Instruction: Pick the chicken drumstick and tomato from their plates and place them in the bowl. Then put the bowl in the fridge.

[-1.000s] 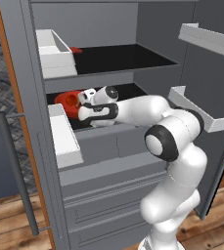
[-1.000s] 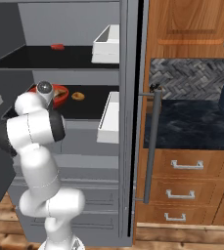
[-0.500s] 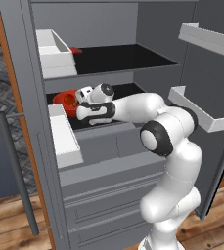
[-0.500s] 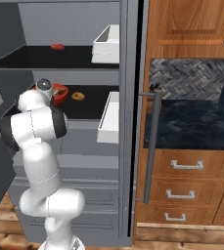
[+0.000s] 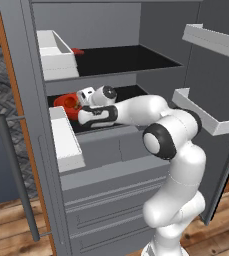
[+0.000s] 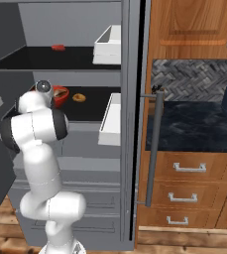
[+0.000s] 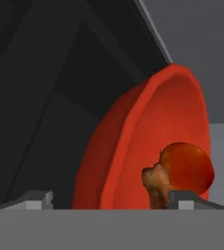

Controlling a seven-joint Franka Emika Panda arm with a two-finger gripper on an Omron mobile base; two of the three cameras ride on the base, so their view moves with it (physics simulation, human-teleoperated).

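Last step nearly done: bowl (image 5: 65, 101) resting on the fridge (image 5: 121, 160) middle shelf with tomato (image 7: 188, 167) and drumstick (image 7: 155, 183) inside, gripper (image 5: 81, 106) fingers spread apart beside its rim, next calling for a straight, level withdrawal.

Gripper (image 7: 108, 197) jaws now spread wide, apart from bowl (image 7: 147, 141) rim; a second ago clamped on it. Bowl released, resting on fridge (image 5: 136, 60) middle shelf with tomato (image 7: 188, 166) and chicken drumstick (image 7: 155, 183) inside. Arm reach slightly deeper toward 10 o'clock in left base view.
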